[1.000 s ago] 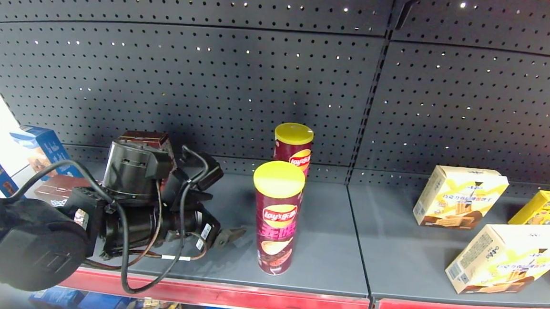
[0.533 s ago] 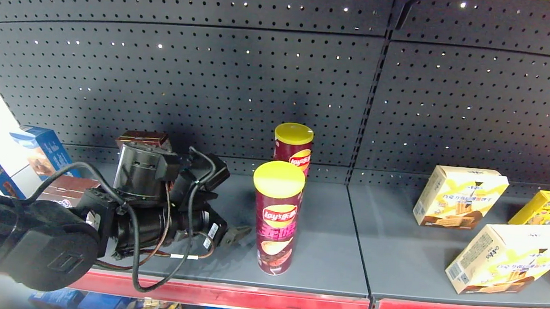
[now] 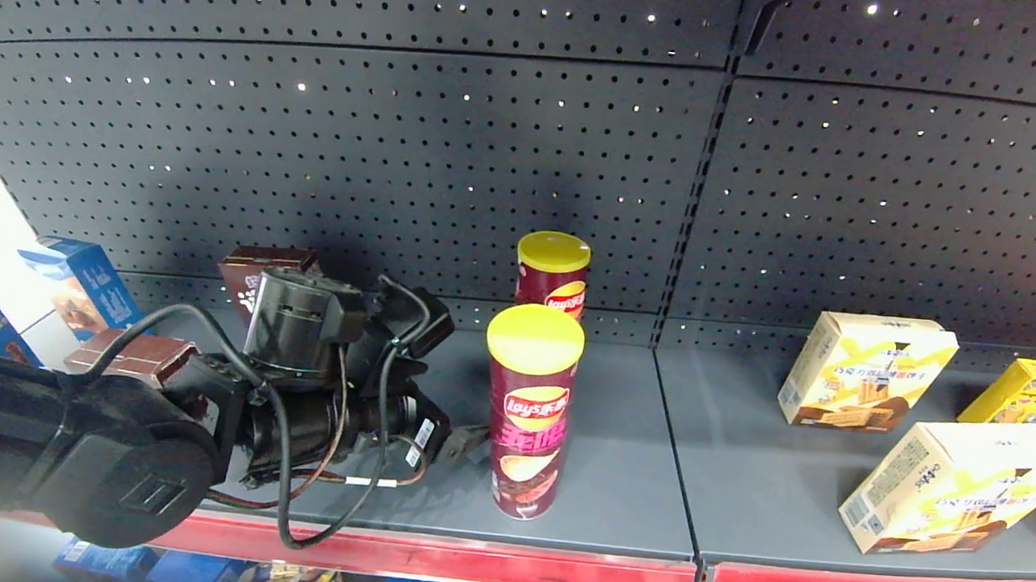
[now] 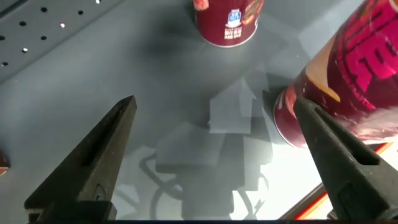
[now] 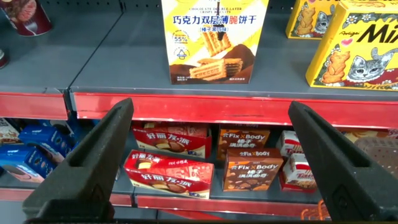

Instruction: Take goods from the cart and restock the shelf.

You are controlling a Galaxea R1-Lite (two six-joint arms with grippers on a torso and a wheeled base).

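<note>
chips can [image 3: 531, 409] against left gripper [image 4: 212, 106], jaws spread

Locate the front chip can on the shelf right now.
Head view, centre: the front chip can stands upright near the front edge of the shelf, just in front of the rear chip can, with the left gripper close on its left.

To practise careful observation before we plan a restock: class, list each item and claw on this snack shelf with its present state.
front chip can, upright, lid on
rear chip can, upright, lid on
left claw, open, empty, one finger at the front chip can's base
right claw, open, empty
cream biscuit box, closed, upright
</note>
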